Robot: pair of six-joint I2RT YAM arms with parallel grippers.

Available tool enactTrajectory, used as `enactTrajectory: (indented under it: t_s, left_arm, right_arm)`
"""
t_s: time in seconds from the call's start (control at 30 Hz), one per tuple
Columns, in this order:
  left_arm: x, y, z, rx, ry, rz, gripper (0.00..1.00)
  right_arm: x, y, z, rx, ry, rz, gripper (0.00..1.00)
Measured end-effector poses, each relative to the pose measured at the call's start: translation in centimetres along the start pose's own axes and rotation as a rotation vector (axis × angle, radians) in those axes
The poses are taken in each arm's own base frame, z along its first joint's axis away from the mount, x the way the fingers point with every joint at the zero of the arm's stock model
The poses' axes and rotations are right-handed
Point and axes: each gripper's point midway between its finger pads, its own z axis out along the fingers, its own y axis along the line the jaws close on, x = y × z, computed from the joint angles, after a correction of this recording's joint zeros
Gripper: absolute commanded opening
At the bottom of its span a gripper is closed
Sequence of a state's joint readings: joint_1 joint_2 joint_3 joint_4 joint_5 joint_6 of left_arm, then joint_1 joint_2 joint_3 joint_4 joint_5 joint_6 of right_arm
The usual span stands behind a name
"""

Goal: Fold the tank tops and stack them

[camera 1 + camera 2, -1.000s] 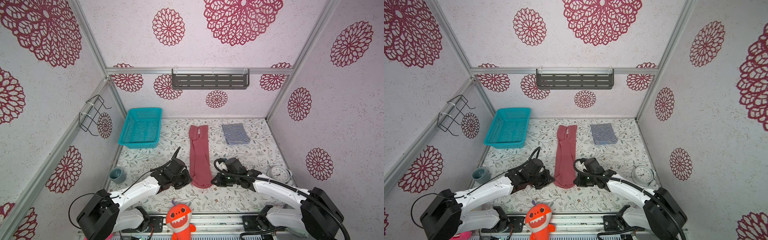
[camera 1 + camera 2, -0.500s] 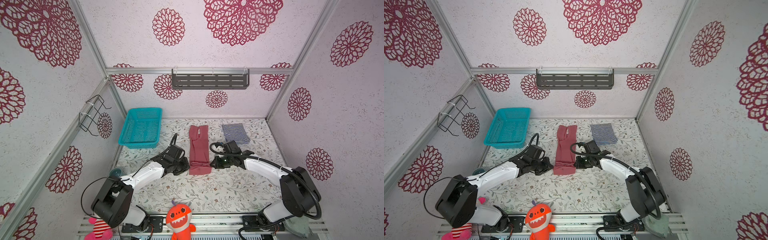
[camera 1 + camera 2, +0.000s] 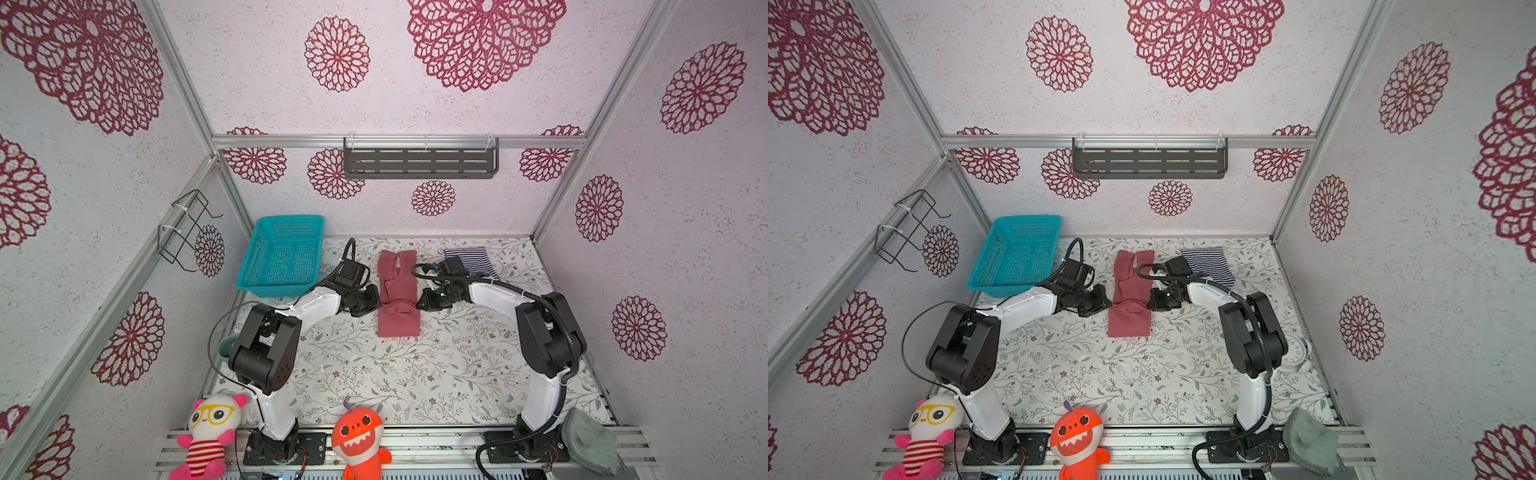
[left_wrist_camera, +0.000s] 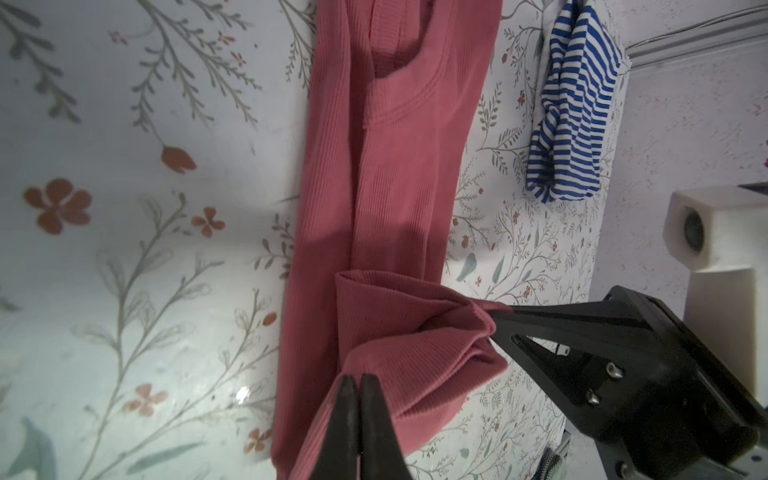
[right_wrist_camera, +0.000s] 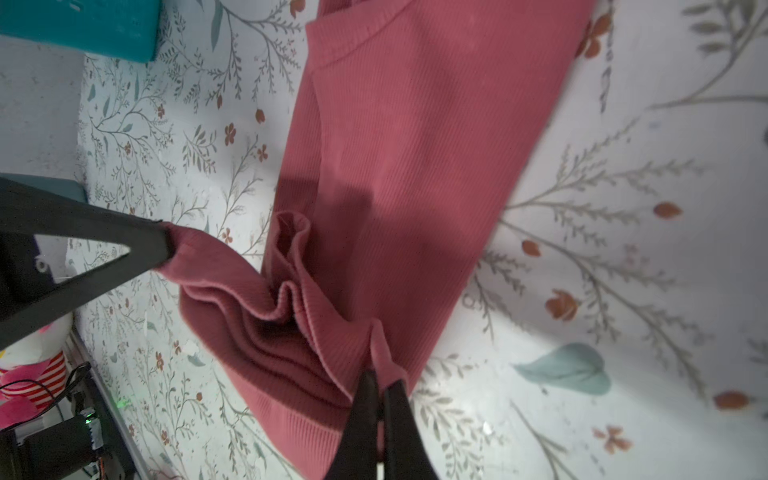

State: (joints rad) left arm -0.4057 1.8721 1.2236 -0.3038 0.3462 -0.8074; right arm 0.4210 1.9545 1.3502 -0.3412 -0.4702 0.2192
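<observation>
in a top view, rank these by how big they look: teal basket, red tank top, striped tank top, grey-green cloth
1. teal basket
2. red tank top and grey-green cloth: about alike, and the cloth lies nearer the camera, so not ranked
3. striped tank top, folded small and partly hidden

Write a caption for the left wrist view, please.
Left gripper and right gripper pinch the rose-red tank top mid-fold; striped tank top nearby.

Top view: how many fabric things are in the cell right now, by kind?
Tank tops: 2, the rose-red tank top and the striped tank top
Plush toys: 2, the pink plush and the orange plush
Grey-green cloth: 1
Total: 5
</observation>
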Motion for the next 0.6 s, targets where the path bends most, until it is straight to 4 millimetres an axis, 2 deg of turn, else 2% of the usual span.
enactTrajectory:
  t_s: [0.03,0.07,0.1,0.17,0.23,0.33,0.4,0.47,0.53,0.6]
  left_arm:
    - [-0.6,0.0,0.5,0.001,0.001,0.007,0.35]
    - [-1.3,0.0,1.0,-0.001,0.002,0.016,0.43]
    - [-2.2,-0.2,1.4,0.001,0.001,0.024,0.48]
    - [-4.5,-0.6,1.7,0.007,-0.024,0.045,0.50]
    - [-6.5,-0.5,0.7,-0.002,-0.061,0.057,0.51]
    - [-9.0,-1.0,-2.9,-0.008,-0.148,0.073,0.51]
    - [-9.7,-1.3,-5.6,-0.005,-0.207,0.079,0.49]
    - [-9.1,-1.7,-7.7,0.006,-0.250,0.089,0.48]
    - [-7.6,-2.1,-8.1,0.018,-0.249,0.098,0.46]
    - [-5.9,-1.9,-6.6,0.022,-0.213,0.097,0.45]
  right_arm:
    - [-0.7,-0.4,0.2,0.003,-0.001,-0.001,0.45]
    - [-1.5,-0.9,0.4,0.007,-0.004,-0.004,0.54]
    - [-2.5,-1.3,0.4,0.014,-0.015,-0.011,0.60]
    - [-4.9,-2.1,0.0,0.025,-0.055,-0.025,0.69]
    - [-7.5,-3.0,-1.2,0.047,-0.112,-0.046,0.70]
    - [-10.1,-3.7,-3.5,0.078,-0.187,-0.067,0.62]
    - [-10.1,-4.1,-4.8,0.092,-0.217,-0.067,0.55]
    - [-8.6,-4.1,-5.6,0.091,-0.221,-0.056,0.48]
    - [-6.2,-3.7,-5.7,0.079,-0.200,-0.032,0.45]
    - [-4.1,-3.3,-5.1,0.059,-0.173,-0.009,0.45]
